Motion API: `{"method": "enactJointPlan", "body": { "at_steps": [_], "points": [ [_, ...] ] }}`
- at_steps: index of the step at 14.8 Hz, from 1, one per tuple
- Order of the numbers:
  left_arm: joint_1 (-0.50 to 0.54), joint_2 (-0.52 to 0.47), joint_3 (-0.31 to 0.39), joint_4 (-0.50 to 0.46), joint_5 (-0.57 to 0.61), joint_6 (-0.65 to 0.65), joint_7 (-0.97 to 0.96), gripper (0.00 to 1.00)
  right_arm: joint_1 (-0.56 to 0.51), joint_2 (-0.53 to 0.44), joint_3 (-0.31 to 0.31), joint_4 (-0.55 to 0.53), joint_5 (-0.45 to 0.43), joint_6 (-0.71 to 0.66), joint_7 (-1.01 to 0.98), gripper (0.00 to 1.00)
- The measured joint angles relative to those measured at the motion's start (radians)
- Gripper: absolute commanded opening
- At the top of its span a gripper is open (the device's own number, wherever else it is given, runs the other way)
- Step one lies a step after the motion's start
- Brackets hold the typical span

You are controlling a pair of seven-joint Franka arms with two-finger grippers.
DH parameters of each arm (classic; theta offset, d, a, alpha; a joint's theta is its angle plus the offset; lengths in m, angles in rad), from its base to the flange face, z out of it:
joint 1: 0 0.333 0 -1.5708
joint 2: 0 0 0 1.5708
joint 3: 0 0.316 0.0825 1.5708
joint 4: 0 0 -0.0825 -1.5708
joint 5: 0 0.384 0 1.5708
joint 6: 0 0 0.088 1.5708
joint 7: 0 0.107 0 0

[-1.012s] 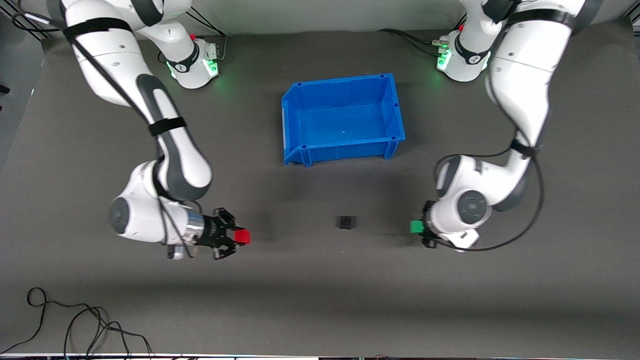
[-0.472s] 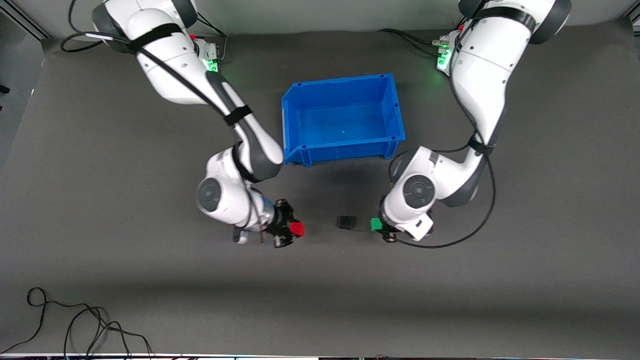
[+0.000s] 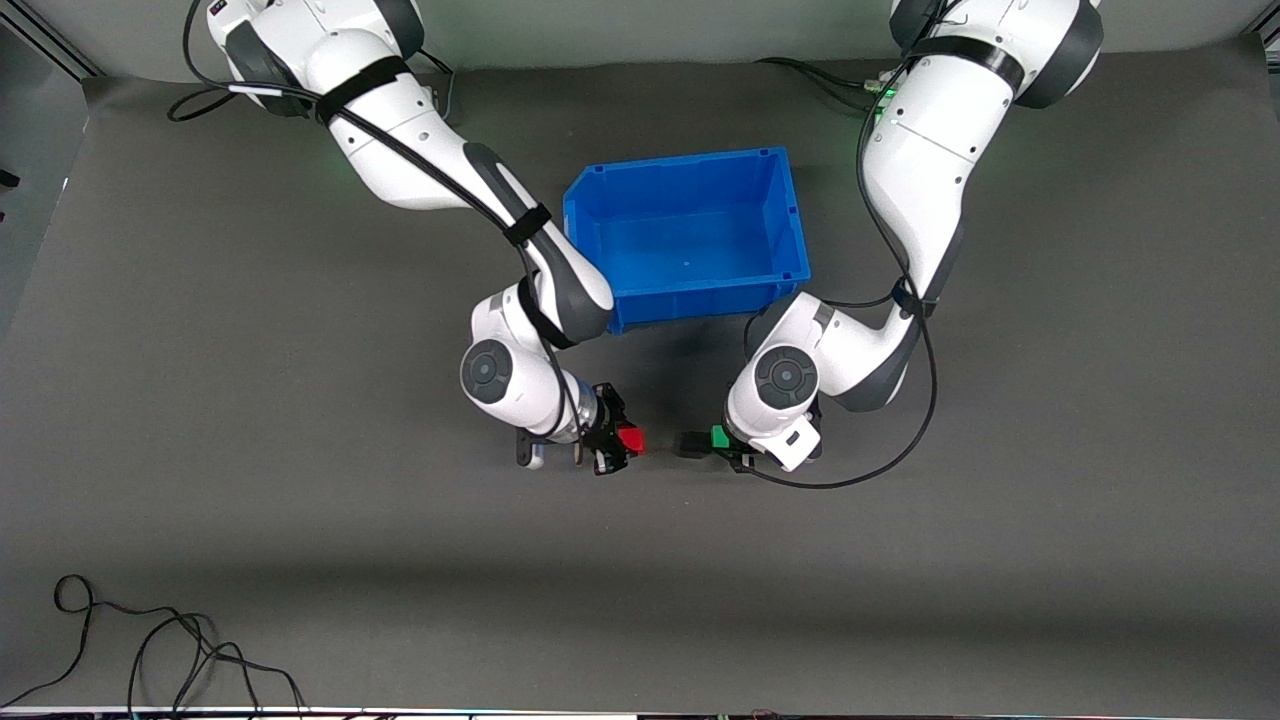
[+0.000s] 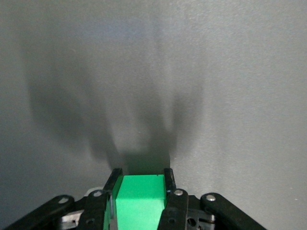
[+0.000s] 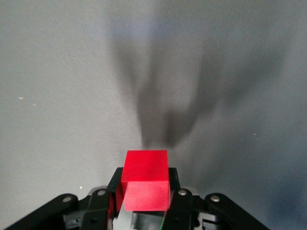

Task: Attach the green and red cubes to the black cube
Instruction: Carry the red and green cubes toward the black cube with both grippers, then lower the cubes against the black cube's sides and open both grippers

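The black cube lies on the grey mat, nearer to the front camera than the blue bin. My left gripper is shut on the green cube, which touches or nearly touches the black cube on the side toward the left arm's end. The green cube fills the space between the left fingers in the left wrist view. My right gripper is shut on the red cube, a short gap from the black cube toward the right arm's end. The red cube also shows in the right wrist view. The black cube is out of the left wrist view, but part of it shows at the bottom of the right one.
An empty blue bin stands between the arms, farther from the front camera than the cubes. A loose black cable lies near the mat's front edge at the right arm's end.
Both arms have swung inward toward the black cube, each carrying its cube. The green cube has reached the black cube; the red cube has closed to a short gap.
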Motion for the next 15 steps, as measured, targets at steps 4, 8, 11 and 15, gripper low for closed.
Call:
{"method": "enactJointPlan", "body": {
  "at_steps": [4,8,11,15],
  "points": [
    [0.000,0.017,0.001,0.013,0.000,0.035,0.000,0.00,0.031,0.025,0.000,0.022,0.000,0.015,0.001,0.23],
    [-0.001,0.021,0.001,0.016,0.000,0.048,-0.001,0.00,0.046,0.059,0.000,0.061,0.000,0.035,0.016,0.22],
    [-0.010,0.023,0.001,0.018,0.000,0.051,-0.001,0.00,0.054,0.077,0.000,0.080,0.000,0.051,0.031,0.22],
    [-0.025,0.026,0.001,0.023,0.000,0.051,-0.004,0.00,0.055,0.094,-0.001,0.099,0.000,0.056,0.046,0.22]
  ]
}}
